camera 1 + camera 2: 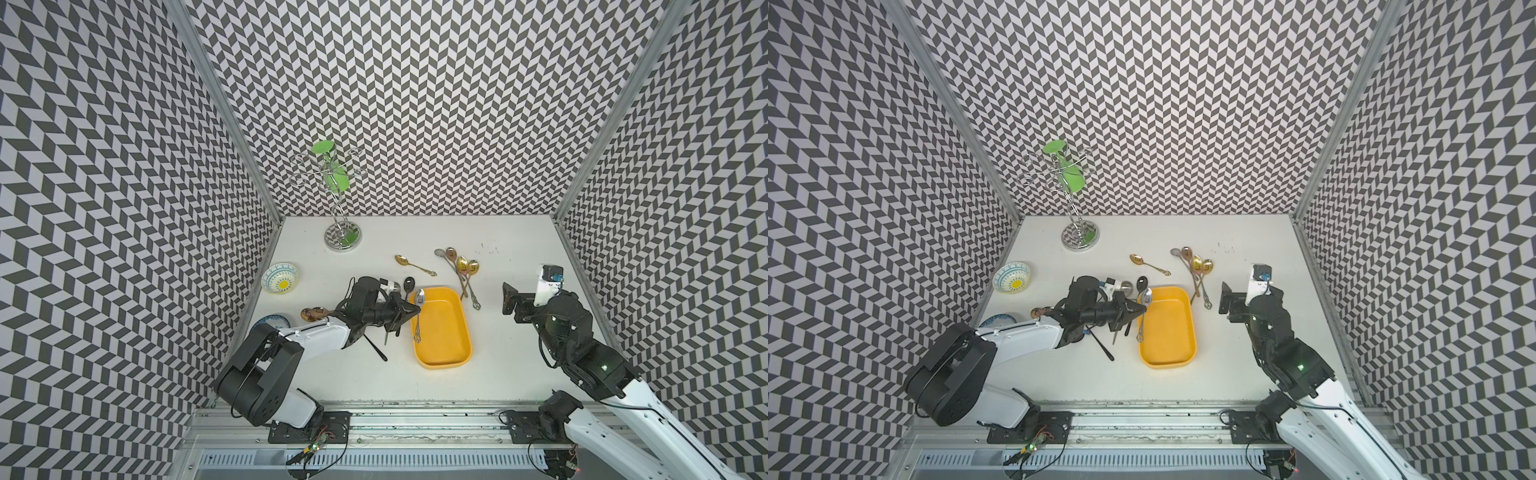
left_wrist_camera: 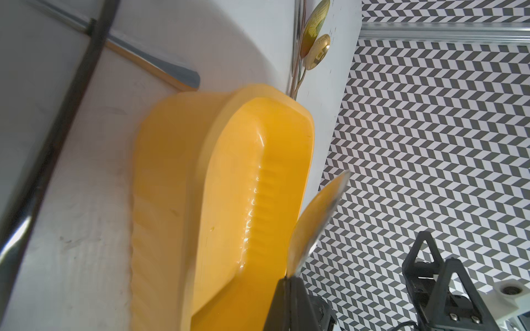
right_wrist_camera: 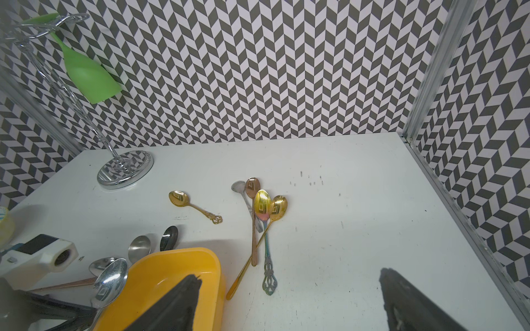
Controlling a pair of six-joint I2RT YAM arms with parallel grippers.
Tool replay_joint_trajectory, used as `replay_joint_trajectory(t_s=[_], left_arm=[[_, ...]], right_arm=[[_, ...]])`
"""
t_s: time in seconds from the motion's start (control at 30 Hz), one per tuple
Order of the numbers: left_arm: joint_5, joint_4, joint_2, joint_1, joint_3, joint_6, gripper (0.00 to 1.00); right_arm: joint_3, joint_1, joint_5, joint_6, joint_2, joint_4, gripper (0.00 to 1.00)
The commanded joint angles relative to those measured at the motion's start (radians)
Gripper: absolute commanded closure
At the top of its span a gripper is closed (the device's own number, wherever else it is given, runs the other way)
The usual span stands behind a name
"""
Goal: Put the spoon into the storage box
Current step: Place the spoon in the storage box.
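Left hand [image 1: 415, 309] is clamped shut on the silver spoon [image 1: 420, 296], gripping at the neck just under the bowl. The bowl points toward the back wall. The ornate handle end falls inside the outline of the yellow storage box [image 1: 446, 332], along the box's long side nearest the left arm. Cannot tell whether the handle touches the box floor. In the left wrist view the spoon bowl [image 2: 318, 220] stands tilted just past the box rim [image 2: 218, 160]. Right hand [image 1: 509, 298] has its fingers spread wide apart with nothing in them and hangs over the table [image 1: 519, 249] to the right of the box, not touching it. A crossed bunch of four spoons [image 1: 462, 269] lies beyond the box's far right corner. A lone gold spoon [image 1: 411, 264] and a black spoon [image 1: 409, 284] lie near the far left corner. The patterned bowl [image 1: 280, 277] sits by the left wall, well apart from the box.
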Motion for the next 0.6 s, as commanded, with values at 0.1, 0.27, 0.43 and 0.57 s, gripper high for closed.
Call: replay_joint_trajectory(t_s=[0.1,0.27,0.43,0.57], left_arm=[[-0.06,-0.002,0.026,-0.041,0.034,-0.007,0.98],[-0.068,-0.007,0.015,-0.042,0.029,-0.002,0.74],[-0.063,-0.005,-0.013,-0.035,0.034,0.035,0.5],[-0.063,-0.012,-0.044,-0.007,0.033,0.076,0.47]], right_arm=[[-0.006,-0.004,0.018,0.006,-0.012,0.035,0.01],[-0.006,-0.003,0.016,0.006,-0.014,0.035,0.01],[-0.006,-0.004,0.008,0.001,-0.01,0.038,0.01],[-0.006,-0.002,0.003,-0.002,-0.008,0.04,0.01]])
